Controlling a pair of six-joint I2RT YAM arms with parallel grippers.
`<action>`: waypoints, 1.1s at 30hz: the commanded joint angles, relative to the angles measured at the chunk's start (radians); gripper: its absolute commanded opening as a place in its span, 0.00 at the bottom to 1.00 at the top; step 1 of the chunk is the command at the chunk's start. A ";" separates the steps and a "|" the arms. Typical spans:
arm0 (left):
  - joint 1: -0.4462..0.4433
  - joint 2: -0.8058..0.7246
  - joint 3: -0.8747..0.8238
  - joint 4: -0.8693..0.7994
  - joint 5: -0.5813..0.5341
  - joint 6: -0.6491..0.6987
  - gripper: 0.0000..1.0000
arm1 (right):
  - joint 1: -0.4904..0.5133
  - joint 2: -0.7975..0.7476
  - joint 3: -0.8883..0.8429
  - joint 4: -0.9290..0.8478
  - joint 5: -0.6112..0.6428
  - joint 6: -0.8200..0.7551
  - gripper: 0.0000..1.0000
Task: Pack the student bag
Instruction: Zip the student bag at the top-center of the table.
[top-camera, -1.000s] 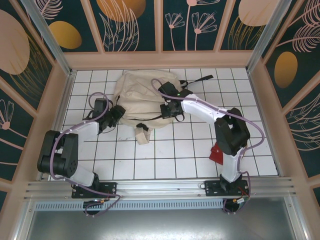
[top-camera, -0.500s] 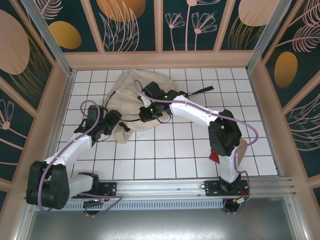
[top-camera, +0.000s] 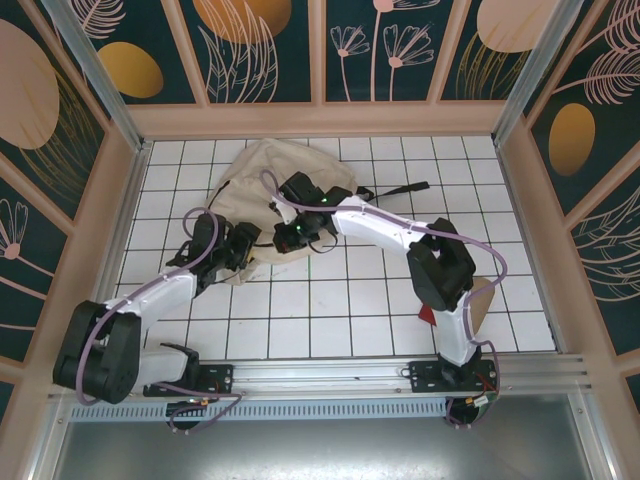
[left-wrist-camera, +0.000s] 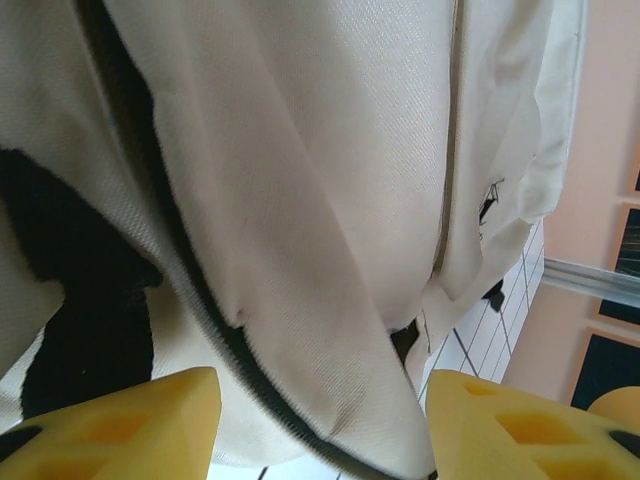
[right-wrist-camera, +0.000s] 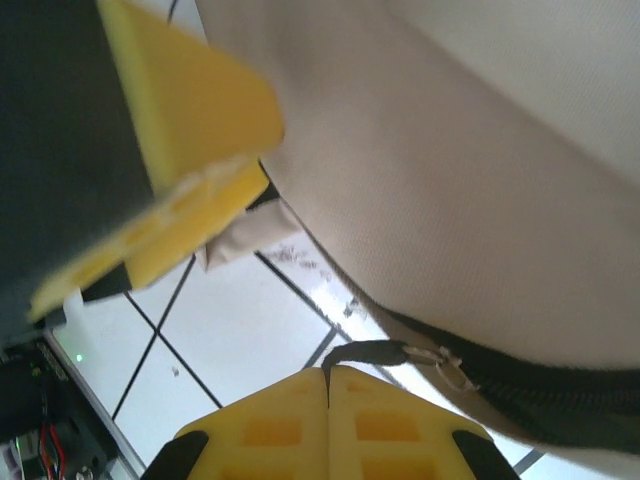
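left gripper (left-wrist-camera: 320, 400) parted, student bag (left-wrist-camera: 330, 180) fold between; right gripper (right-wrist-camera: 327, 375) pinched shut on zipper pull (right-wrist-camera: 370, 352); red object (top-camera: 428, 308) by right base

Student bag (top-camera: 247, 185) cream, zipper (right-wrist-camera: 560, 385) black; table (top-camera: 330, 300) white, dark grid.

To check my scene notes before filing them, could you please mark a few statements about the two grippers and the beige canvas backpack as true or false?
1. The fingers of the right gripper are pressed together. True.
2. The fingers of the left gripper are clamped shut. False: they stand apart, with the bag's zipped fabric edge hanging between them.
3. The beige canvas backpack lies on the white tiled table. True.
4. A black strap trails from the backpack toward the left arm's side. False: it trails toward the right arm's side.
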 joint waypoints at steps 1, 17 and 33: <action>-0.012 0.050 -0.008 0.102 0.000 -0.053 0.52 | 0.017 -0.096 -0.043 -0.012 -0.051 -0.034 0.00; -0.016 0.131 -0.077 0.038 -0.147 -0.018 0.00 | 0.014 -0.110 -0.081 -0.276 0.477 -0.041 0.00; -0.017 0.106 -0.101 0.004 -0.183 0.015 0.00 | -0.087 0.039 -0.007 -0.297 0.804 0.020 0.00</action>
